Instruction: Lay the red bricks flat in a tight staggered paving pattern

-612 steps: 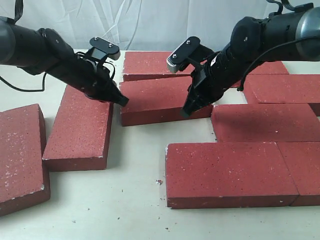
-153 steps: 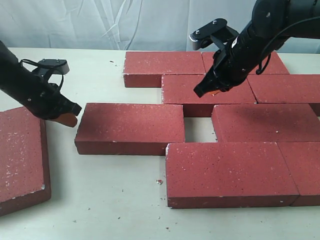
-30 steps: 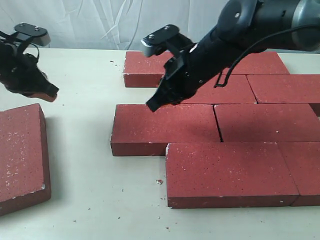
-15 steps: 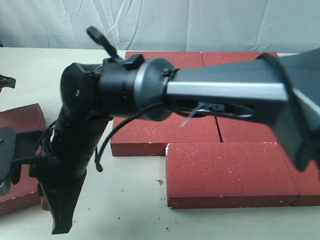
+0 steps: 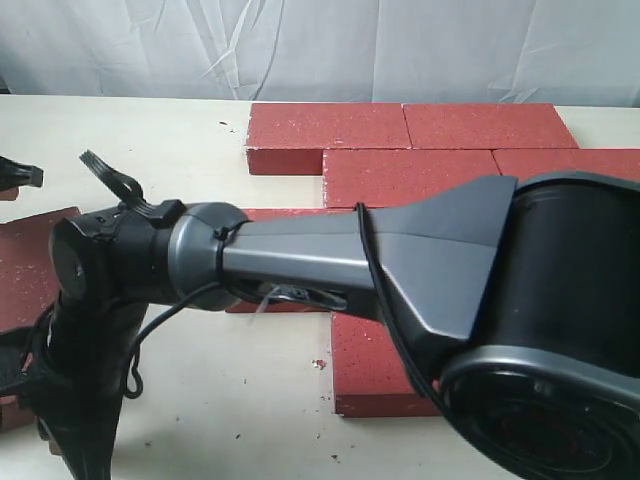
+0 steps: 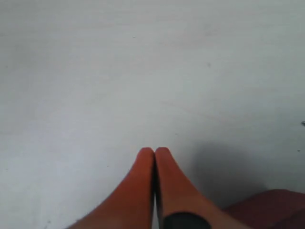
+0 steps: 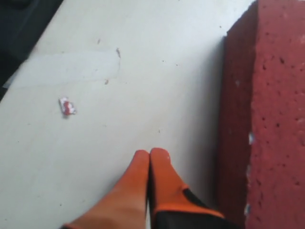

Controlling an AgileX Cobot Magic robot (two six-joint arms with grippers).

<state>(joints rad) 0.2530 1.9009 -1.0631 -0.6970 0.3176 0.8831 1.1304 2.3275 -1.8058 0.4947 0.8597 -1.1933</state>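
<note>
Right arm point(image 5: 330, 270): swung nearer the lens than half a second ago, now filling the lower right of the exterior view and hiding most of the paving.
Red bricks point(image 5: 400, 135): back two rows visible, flat, edges touching, staggered. Front rows are mostly hidden.
Separate brick point(image 5: 22, 250): far left, partly covered and cut off.
Right fingers point(image 7: 136, 181): orange, pressed together, empty, over bare table point(image 7: 119, 95), just beside a brick side face point(image 7: 271, 95).
Left fingers point(image 6: 138, 181): pressed together, empty, over table. A blurred brick corner point(image 6: 267, 210) lies near.
Red chip point(image 7: 67, 106): loose on table.
</note>
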